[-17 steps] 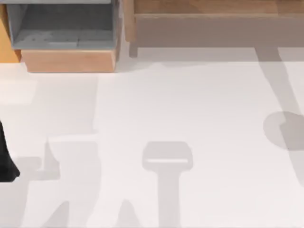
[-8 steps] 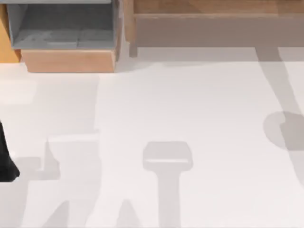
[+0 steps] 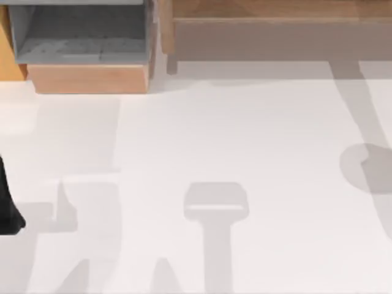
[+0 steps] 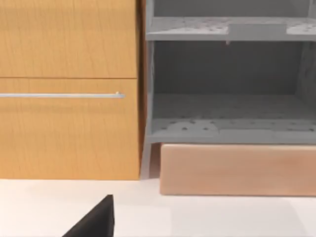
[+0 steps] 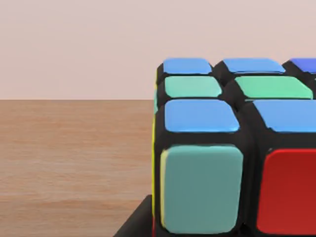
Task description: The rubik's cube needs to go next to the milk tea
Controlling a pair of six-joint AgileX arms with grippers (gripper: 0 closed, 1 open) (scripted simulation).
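The top view shows a white table (image 3: pixel 245 153). At its far left corner stands a grey open shelf unit (image 3: pixel 79 37) on a light wooden plinth (image 3: pixel 89 78), flanked by an orange wooden panel (image 3: pixel 5 43). Along the far edge, from the middle toward the right, runs a wooden bench-like structure (image 3: pixel 275 30).

Left arm: a black part of the left arm (image 3: pixel 7 205) enters at the table's left edge, toward the near side. The left wrist view faces the far left corner: an orange cabinet front (image 4: pixel 69 89) with a thin metal handle bar (image 4: pixel 61 95), the grey shelf unit (image 4: pixel 227 84) beside it, and the light plinth (image 4: pixel 237 170) below the shelves. A black tip of the left gripper (image 4: pixel 96 222) shows over the white surface. Whether its fingers stand wide or narrow cannot be told.

Right arm: the right wrist view shows the rubik's cube (image 5: pixel 232 153) very close to the camera, with blue, green, teal and red stickers on a black grid and a yellow edge on one side. The cube sits against a brown wooden surface (image 5: pixel 74 163) with a pale pink wall (image 5: pixel 98 44) behind. A black part of the right gripper (image 5: pixel 136 224) lies just beside the cube's lower corner. Whether this gripper grips the cube cannot be told.
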